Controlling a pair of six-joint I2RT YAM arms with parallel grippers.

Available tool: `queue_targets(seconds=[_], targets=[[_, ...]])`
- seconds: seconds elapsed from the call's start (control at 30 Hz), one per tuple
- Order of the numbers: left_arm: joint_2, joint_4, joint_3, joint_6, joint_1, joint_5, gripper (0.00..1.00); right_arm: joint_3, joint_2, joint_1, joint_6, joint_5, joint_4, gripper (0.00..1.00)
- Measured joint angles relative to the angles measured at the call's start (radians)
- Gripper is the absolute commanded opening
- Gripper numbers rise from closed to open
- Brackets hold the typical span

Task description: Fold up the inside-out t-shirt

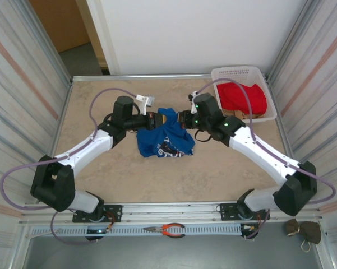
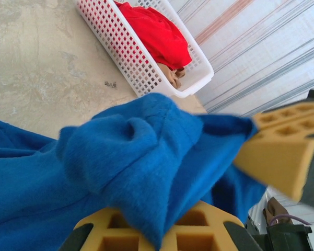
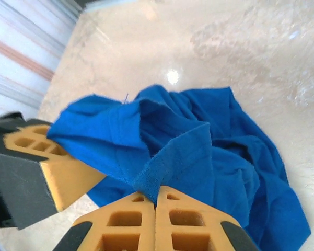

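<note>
One pair of red-handled pliers (image 1: 164, 230) lies on the near rail, with a tan cloth bundle (image 1: 303, 231) off to its right. Two arms reach inward over the beige marbled table (image 1: 89, 112).

- Left gripper (image 1: 157, 120): jaws pressed together, pinching a fold of the blue t-shirt (image 1: 164, 139).
- Right gripper (image 1: 178, 119): jaws likewise pressed together on the shirt's raised edge, just beside the left one.
- T-shirt: crumpled at mid-table, its upper part lifted between the grippers. White lettering (image 1: 171, 149) shows low on the heap from above.
- Far right corner: a white lattice basket (image 1: 238, 72) holds a red garment (image 1: 244, 95) over a tan cloth (image 1: 248, 115).
- Room: ribbed panels (image 1: 22, 84) on both sides, a white wall behind, a wooden door (image 1: 59, 22) far left.
- Wrist cameras add the yellow hollow-celled finger pads (image 3: 146, 206) and the shirt's soft nap.
</note>
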Motion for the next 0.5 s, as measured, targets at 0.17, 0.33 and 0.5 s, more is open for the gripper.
queue_targets(seconds=[0.17,0.33,0.5], targets=[[0.000,0.024,-0.013,-0.007,0.004,-0.008,0.00,-0.058,-0.145,-0.053,0.004,-0.021,0.004,0.00],[0.000,0.027,-0.051,-0.016,0.040,-0.026,0.00,-0.119,-0.203,-0.085,0.006,-0.031,0.027,0.00],[0.000,0.027,-0.084,-0.013,0.042,-0.034,0.11,-0.222,-0.201,-0.080,0.018,-0.037,0.056,0.00]])
